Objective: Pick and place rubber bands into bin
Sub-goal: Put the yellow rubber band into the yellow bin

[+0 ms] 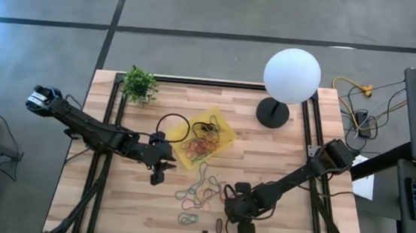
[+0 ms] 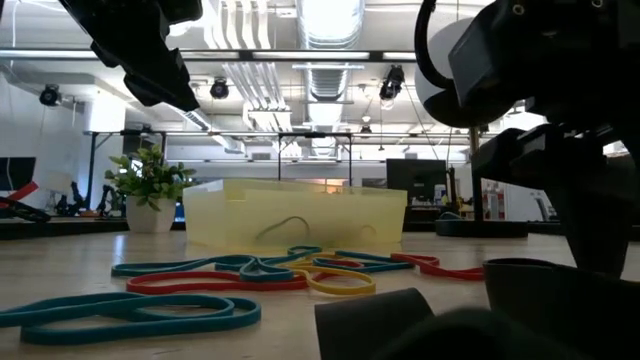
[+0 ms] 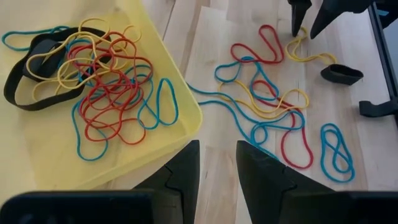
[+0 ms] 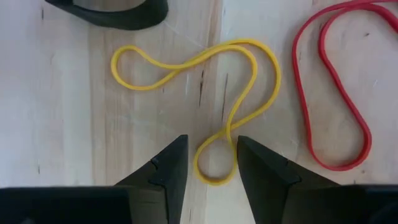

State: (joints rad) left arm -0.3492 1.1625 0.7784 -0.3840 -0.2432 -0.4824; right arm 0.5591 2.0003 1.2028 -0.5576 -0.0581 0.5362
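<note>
High view: left pincer [image 1: 158,174] sits at the bin's [image 1: 228,132] near-left corner; finger gap too small to read here. Right pincer [image 1: 229,196] is low over the loose bands [image 1: 200,191] mid-desk, its tips lost in dark arm bulk. Bin is translucent yellow, set at an angle by the lamp [image 1: 291,77] and plant [image 1: 140,85], w/ a tangle of bands inside. A big black loop of the left arm's cable shows over its left edge. Small dark pieces [image 1: 219,226] lie near the desk's [image 1: 280,160] front edge.

Low view: bin [image 2: 296,215] in the middle distance, contents only a faint curved shadow through the wall. Teal, red, yellow bands [image 2: 250,275] lie flat in front of it. Dark blurred shapes fill the lower right corner and can't be made out.

Left wrist: pincer [image 3: 216,168] narrowly open, empty, above the bin corner [image 3: 180,134]. Red, blue, yellow loops and a wide black band [image 3: 28,74] lie inside the bin, which is cut off at the frame edge.

Right wrist: pincer [image 4: 211,163] narrowly open, fingers either side of one end loop of a yellow band [image 4: 211,81] lying flat on the desk; contact can't be told. Red band [image 4: 339,93] beside it, partly cut off.
</note>
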